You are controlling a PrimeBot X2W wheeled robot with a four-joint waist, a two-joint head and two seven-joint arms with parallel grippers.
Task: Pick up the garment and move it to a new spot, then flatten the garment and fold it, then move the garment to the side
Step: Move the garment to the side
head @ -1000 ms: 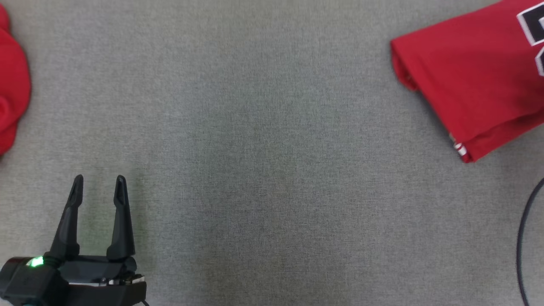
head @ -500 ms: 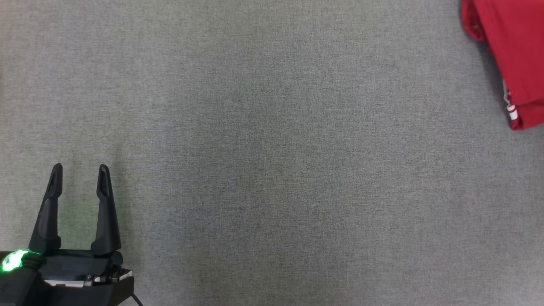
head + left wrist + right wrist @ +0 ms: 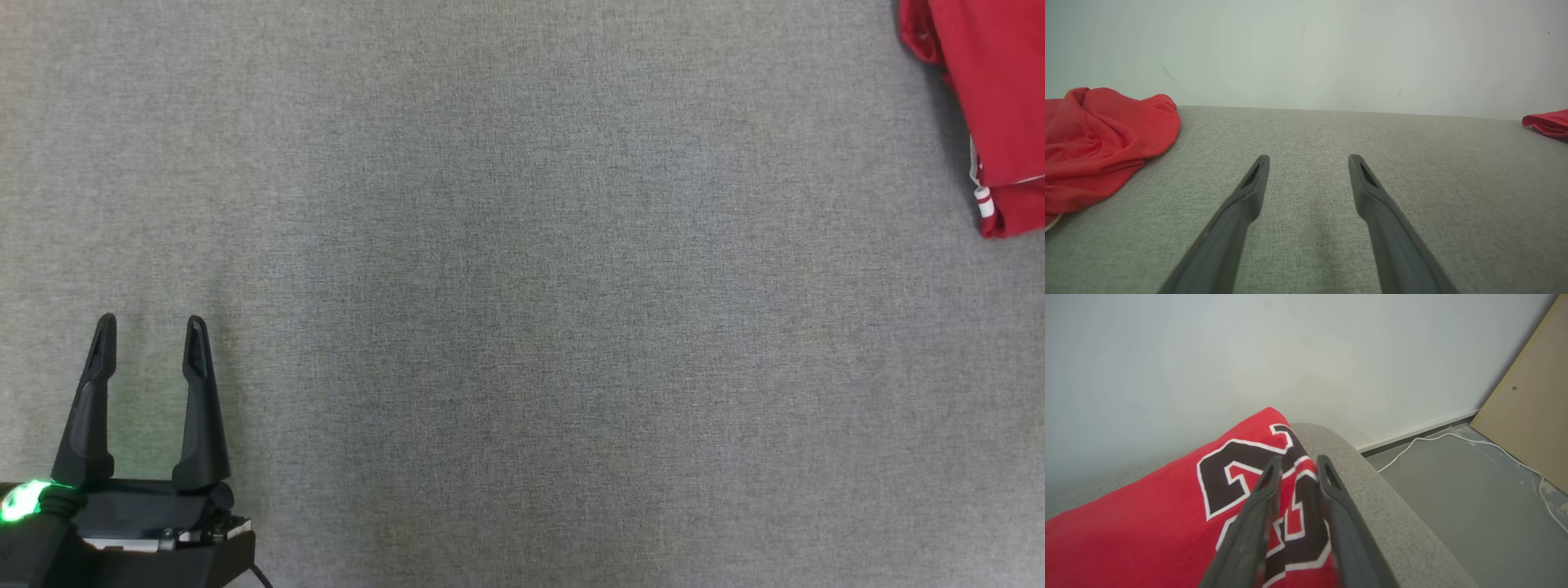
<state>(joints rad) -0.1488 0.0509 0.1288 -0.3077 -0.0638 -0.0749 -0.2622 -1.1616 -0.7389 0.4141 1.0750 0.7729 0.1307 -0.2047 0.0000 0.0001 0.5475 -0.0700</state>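
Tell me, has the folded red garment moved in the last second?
Yes, to the robot's right. A second ago the head view had the folded red garment much nearer the crumpled red cloth; the camera shifted too.

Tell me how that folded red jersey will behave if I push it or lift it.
Likely floppy: the folded red jersey is thin layered cloth, so lifted at one point it should sag and unfold. Pushed, it would probably bunch rather than slide on the woven grey cover. Near the cover's rounded edge it might drape over.
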